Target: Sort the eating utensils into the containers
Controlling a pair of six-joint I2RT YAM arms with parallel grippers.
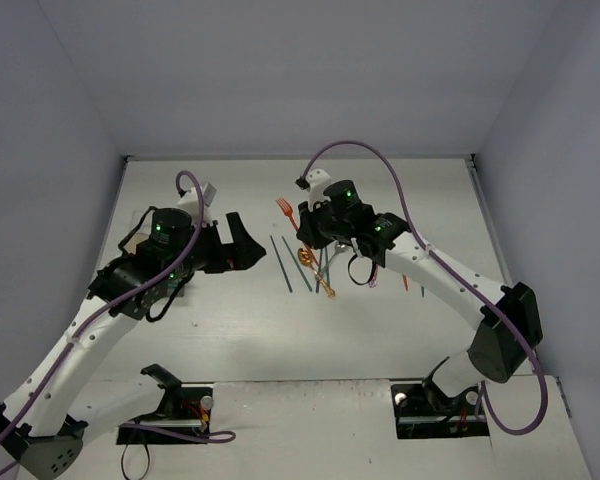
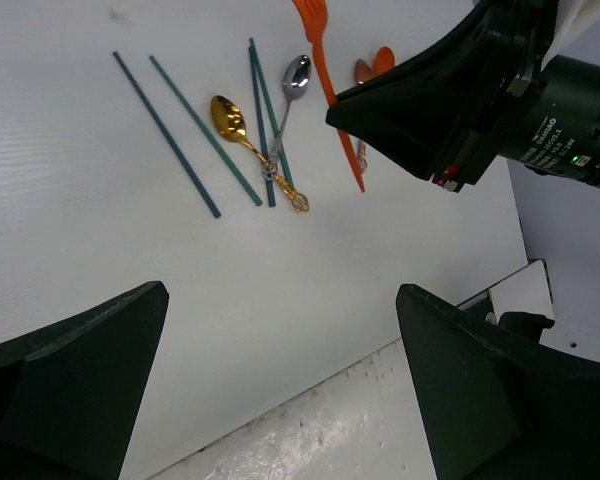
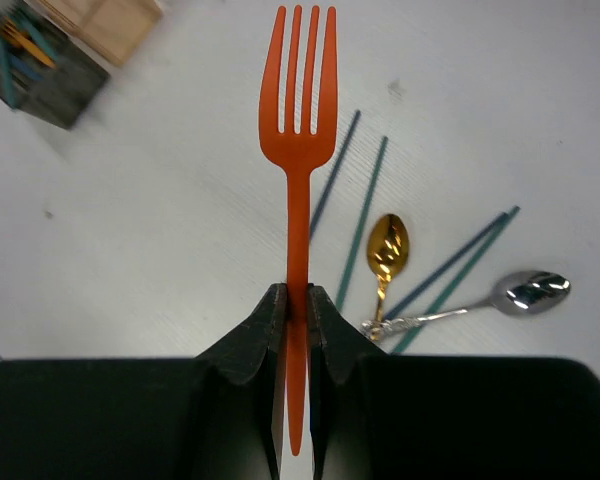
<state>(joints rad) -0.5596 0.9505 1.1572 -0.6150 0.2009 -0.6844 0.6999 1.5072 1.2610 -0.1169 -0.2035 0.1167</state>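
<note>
Soft, even light falls from above, leaving faint shadows on the white table. The gold spoon glints. The left wrist view's near fingers look blurred.

White table, pale grey walls

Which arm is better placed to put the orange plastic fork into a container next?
Left: the containers are on its side. The right gripper grips the orange plastic fork by its handle. The left gripper hangs open and empty over the table.
</note>
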